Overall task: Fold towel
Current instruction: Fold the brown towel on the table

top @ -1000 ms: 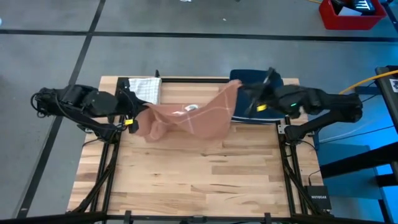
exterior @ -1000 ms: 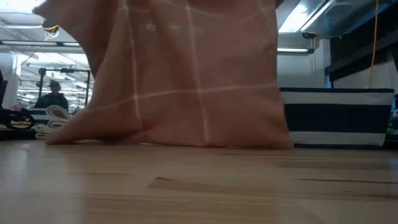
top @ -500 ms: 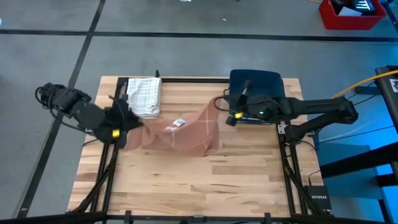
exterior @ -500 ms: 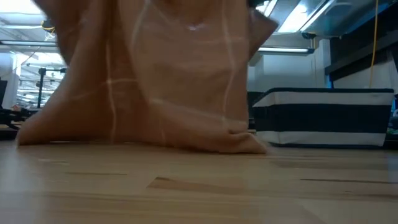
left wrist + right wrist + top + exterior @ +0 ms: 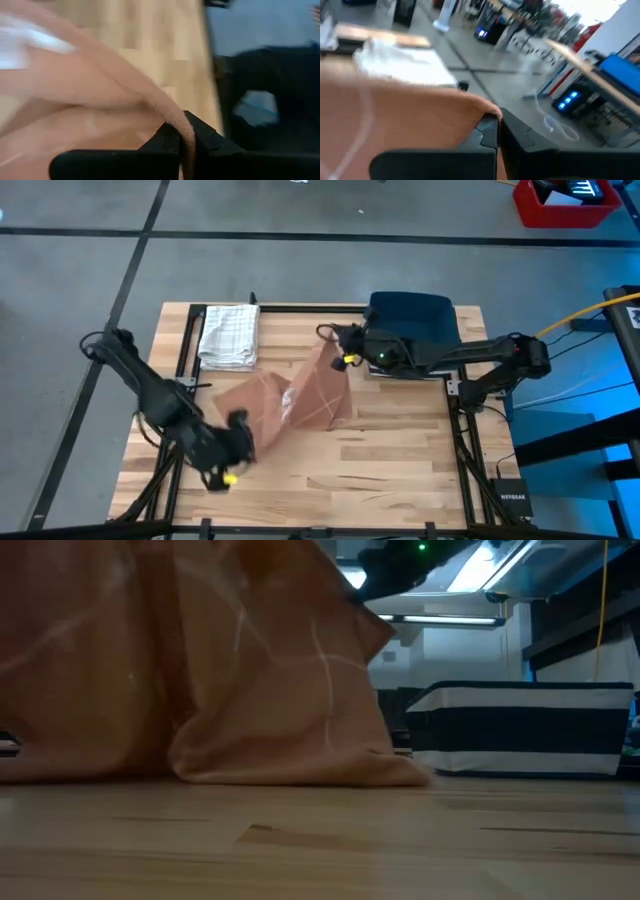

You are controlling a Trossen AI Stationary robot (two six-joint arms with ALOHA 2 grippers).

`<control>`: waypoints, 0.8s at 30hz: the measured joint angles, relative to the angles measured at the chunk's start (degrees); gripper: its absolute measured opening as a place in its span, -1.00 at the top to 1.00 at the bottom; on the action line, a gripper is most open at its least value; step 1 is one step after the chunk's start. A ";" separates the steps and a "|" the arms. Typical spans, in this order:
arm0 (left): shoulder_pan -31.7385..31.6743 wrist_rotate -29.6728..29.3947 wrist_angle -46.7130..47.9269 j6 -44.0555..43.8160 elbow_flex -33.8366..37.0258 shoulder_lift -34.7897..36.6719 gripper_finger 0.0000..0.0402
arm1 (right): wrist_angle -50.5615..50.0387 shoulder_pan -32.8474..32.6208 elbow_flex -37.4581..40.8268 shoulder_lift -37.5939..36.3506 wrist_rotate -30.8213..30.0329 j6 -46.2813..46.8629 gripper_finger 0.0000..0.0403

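A salmon-pink towel (image 5: 290, 400) with thin pale check lines lies slantwise across the middle of the table, held up at two ends, its lower folds (image 5: 300, 770) resting on the wood. My left gripper (image 5: 242, 438) is near the table's front left, shut on the towel's near end. My right gripper (image 5: 333, 345) is farther back, right of centre, raised and shut on the towel's far upper corner. In the low view the towel (image 5: 180, 660) fills the left half, and the right gripper (image 5: 372, 570) shows at the top. My left gripper pinches the towel's hemmed edge (image 5: 176, 127) between its two fingers, coming at it slanting downward. The cloth runs away from the fingers in soft folds toward the middle of the table. My right gripper pinches a corner of the towel (image 5: 487, 111) between its two fingers, roughly level, from the table's right side. The cloth hangs down from the held corner (image 5: 365, 625) to the table, and is lifted clear only near the fingers.
A folded white checked cloth (image 5: 230, 335) lies at the far left of the table. A dark blue striped basket (image 5: 415, 315) stands at the far right, also in the low view (image 5: 530, 730). Bare wood lies along the near edge and near right.
My left gripper has swung from the table's left side toward the near edge and down, dragging its end of the towel along. My right gripper has sunk and gone toward the table's left with its corner. The towel has dropped lower and bunched, more of it lying on the table.
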State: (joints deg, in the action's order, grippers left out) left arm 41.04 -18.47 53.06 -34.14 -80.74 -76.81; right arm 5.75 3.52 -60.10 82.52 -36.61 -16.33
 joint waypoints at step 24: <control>-5.12 11.20 -27.31 -2.83 8.08 -26.45 0.98 | -56.58 -4.09 -20.91 0.11 -2.33 21.89 0.16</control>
State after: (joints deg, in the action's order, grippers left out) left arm 35.92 -7.27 25.76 -36.97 -72.65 -103.25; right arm -50.83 -0.56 -81.01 82.63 -38.94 5.57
